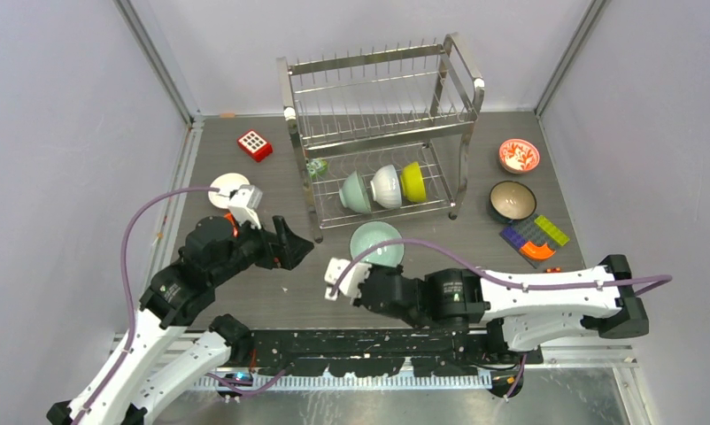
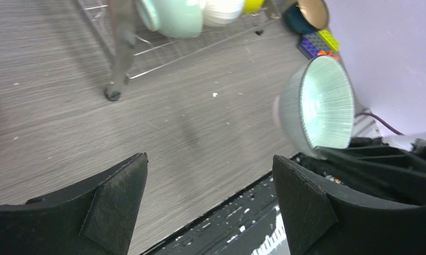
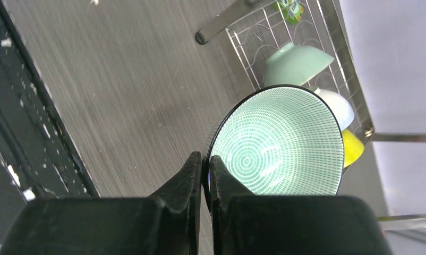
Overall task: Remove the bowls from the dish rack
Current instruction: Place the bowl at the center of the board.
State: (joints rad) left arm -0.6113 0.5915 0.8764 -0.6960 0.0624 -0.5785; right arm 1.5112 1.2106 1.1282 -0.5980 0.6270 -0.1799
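Rim of teal bowl (image 3: 277, 141) tight in right hand (image 3: 204, 162), near dish rack (image 1: 382, 139)'s front edge; left hand (image 2: 210, 164) wide open

bowls (image 1: 386, 186): 7; dish rack (image 1: 382, 64): 1; dotted red block (image 1: 255, 144): 1

No writing, brand, number or sign can be read in any view. The small green thing (image 3: 288, 9) in the dish rack (image 1: 378, 140), well beyond the right fingers (image 3: 184, 180), bears pale marks too blurred to read.
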